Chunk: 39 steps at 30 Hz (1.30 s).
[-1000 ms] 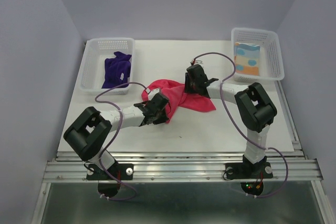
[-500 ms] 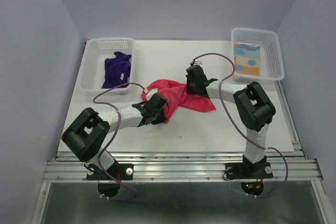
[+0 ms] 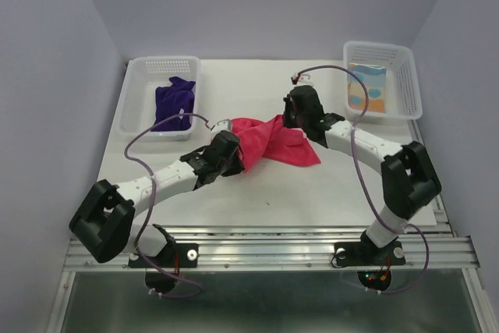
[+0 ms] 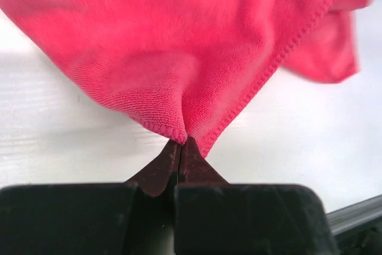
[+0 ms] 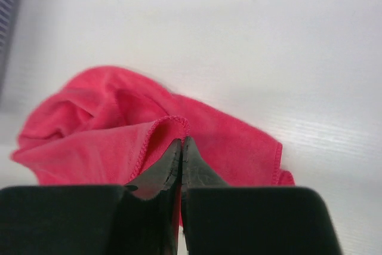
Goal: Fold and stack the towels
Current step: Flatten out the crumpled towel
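At the far left corner of the desk [image 3: 257, 189], a white mesh left basket [image 3: 134, 90] is sitting close to the left edge, and the purple towel [image 3: 173, 103] is lying crumpled inside it. The left arm [image 3: 168, 181] is stretching from the near edge diagonally toward the middle. The left jaws are pressing together on the stitched hem of the pink towel [image 4: 179, 46], pinching it where two hemmed edges are meeting at a corner. From that pinch the cloth is fanning upward and away, with the desk showing below it.

The pink towel is sitting bunched around the middle of the desk, close beside the left basket. Its right part is spreading toward the right arm [image 3: 366, 146], with a flat corner pointing toward the near right. A wide band of bare desk is running between the towel and the near edge, and another is running behind it to the far edge.

The right jaws are pressing together too, nipping a curled hem on the towel's far side while the rest is lying in loose folds beyond. At the far right corner, the right basket [image 3: 409, 87] is holding the blue towel [image 3: 366, 87] with orange blotches, folded flat.
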Available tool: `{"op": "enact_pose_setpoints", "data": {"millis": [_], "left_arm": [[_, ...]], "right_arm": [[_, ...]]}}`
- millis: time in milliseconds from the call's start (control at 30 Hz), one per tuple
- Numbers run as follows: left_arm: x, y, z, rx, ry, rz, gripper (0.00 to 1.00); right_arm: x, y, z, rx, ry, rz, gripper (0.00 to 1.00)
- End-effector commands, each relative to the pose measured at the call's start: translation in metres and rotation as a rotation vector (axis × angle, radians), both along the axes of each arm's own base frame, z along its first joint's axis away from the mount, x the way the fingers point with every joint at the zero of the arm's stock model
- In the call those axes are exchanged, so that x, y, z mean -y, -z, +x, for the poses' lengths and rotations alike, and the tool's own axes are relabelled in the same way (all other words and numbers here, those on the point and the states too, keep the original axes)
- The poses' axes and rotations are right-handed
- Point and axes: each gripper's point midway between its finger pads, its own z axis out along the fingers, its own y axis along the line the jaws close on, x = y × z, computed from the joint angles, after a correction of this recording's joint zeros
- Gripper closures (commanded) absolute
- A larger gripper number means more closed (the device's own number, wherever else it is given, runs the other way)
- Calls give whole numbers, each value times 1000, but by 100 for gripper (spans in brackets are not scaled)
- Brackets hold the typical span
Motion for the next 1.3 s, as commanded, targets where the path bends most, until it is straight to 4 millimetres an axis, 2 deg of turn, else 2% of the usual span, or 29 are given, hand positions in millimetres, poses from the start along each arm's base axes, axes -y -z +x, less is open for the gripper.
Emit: {"op": "enact_pose_setpoints", "data": {"millis": [0, 33, 67, 167, 200, 233, 333, 433, 533, 600, 633, 667, 700, 733, 800, 833, 900, 933, 967, 1033, 1067, 1100, 1167, 1267], "left_arm": [[6, -93, 30, 238, 10, -92, 100], [6, -110, 33, 274, 11, -110, 100], [5, -139, 36, 342, 12, -139, 100], [0, -187, 41, 445, -4, -186, 100], [-7, -203, 41, 483, -16, -194, 100], [-10, -217, 41, 513, -27, -205, 100], [-23, -241, 41, 567, -59, -218, 100], [-33, -258, 39, 604, -74, -231, 100], [-34, -278, 33, 646, -45, -257, 100], [-32, -302, 27, 690, -14, -296, 100], [-32, -313, 24, 712, 3, -308, 100], [-29, -339, 17, 764, 45, -338, 100], [-29, -354, 13, 792, 62, -355, 100], [-31, -385, 6, 852, 75, -391, 100], [-26, -417, -10, 919, 158, -448, 100], [-27, -444, -23, 969, 194, -489, 100], [-24, -467, -38, 1014, 268, -517, 100], [-25, -477, -45, 1034, 290, -529, 100], [-25, -495, -59, 1066, 339, -556, 100], [-26, -519, -78, 1112, 400, -595, 100], [-27, -525, -84, 1123, 415, -607, 100], [-28, -531, -87, 1137, 420, -615, 100], [-34, -544, -93, 1165, 416, -630, 100], [-36, -549, -83, 1158, 368, -608, 100]], "right_arm": [[12, -96, -2, 254, -8, 43, 99], [14, -108, -5, 282, -17, 46, 99], [20, -128, -12, 332, -23, 49, 99], [32, -152, -21, 382, -20, 22, 99], [38, -169, -26, 417, -4, 30, 99], [49, -168, -30, 402, 25, -2, 99], [64, -192, -44, 448, 53, 2, 99], [73, -204, -56, 476, 54, 8, 99], [70, -230, -73, 525, -4, 59, 99], [67, -249, -85, 561, -53, 92, 99], [67, -264, -89, 591, -65, 107, 99], [65, -278, -95, 618, -99, 116, 99], [64, -289, -100, 635, -116, 126, 99], [65, -314, -107, 676, -131, 146, 99], [62, -343, -123, 728, -188, 183, 99], [63, -359, -130, 760, -206, 198, 99], [68, -403, -156, 842, -252, 242, 99], [70, -415, -163, 863, -262, 253, 99], [72, -439, -180, 908, -299, 281, 99], [74, -459, -198, 948, -341, 300, 99], [80, -479, -211, 994, -349, 317, 99], [81, -485, -216, 1007, -356, 321, 99], [83, -493, -218, 1015, -359, 319, 99], [90, -504, -216, 1040, -314, 313, 99]]}}
